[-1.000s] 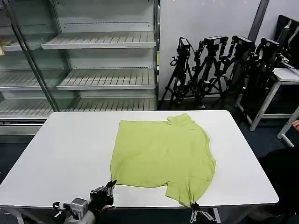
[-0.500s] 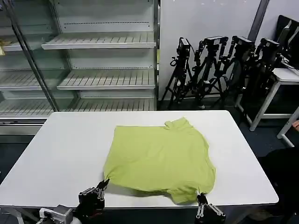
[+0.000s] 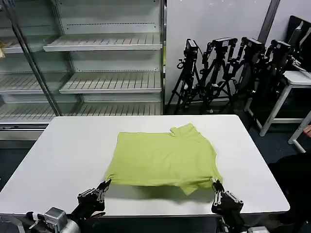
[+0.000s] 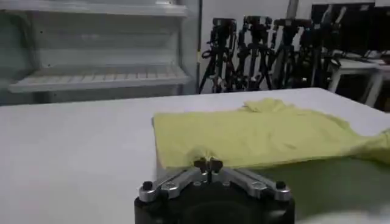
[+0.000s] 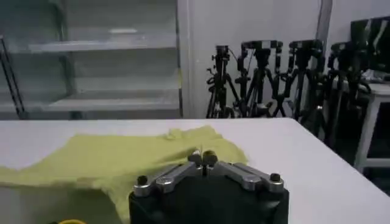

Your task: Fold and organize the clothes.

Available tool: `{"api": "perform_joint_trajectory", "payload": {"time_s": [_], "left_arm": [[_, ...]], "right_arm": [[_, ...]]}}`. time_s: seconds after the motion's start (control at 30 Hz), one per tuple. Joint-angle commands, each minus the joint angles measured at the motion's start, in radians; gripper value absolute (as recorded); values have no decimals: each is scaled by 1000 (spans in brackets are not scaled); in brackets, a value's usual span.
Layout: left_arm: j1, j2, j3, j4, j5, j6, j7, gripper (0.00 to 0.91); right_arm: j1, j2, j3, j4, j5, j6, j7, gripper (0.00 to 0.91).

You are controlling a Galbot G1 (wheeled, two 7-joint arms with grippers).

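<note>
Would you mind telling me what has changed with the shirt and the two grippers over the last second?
Both grippers have stayed shut on the near edge of the T-shirt and lifted it off the table, carrying it towards the far side. The left gripper went outward to the left, the right gripper outward to the right. The shirt's visible area is shorter front to back. Its far edge, with one sleeve, has barely moved.

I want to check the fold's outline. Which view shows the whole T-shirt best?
The head view: the whole T-shirt shows in outline, its near edge held up off the table, between both grippers. The left wrist view shows it low and foreshortened; the right wrist view shows part, behind the gripper.
</note>
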Motion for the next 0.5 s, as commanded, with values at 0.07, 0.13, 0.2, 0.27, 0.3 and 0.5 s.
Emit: {"api": "perform_joint_trajectory", "payload": {"time_s": [0.07,0.13,0.2,0.27,0.3,0.5], "left_arm": [[-80,39,43,80,-2,-45,8,40],[-95,53,48,91,-2,-47,9,40],[-109,65,58,108,5,-49,9,40],[-126,74,72,120,20,-51,9,40],[-134,78,77,128,32,-53,10,40],[-196,107,107,180,91,-63,13,40]], "right_arm": [[145,-80,42,-99,132,-5,-2,0],[158,-91,39,-117,141,-6,-2,0],[173,-101,32,-133,144,-8,-2,0],[182,-109,25,-145,144,-12,-4,0],[185,-111,22,-148,144,-13,-5,0],[195,-119,8,-172,139,-17,-4,0]]}}
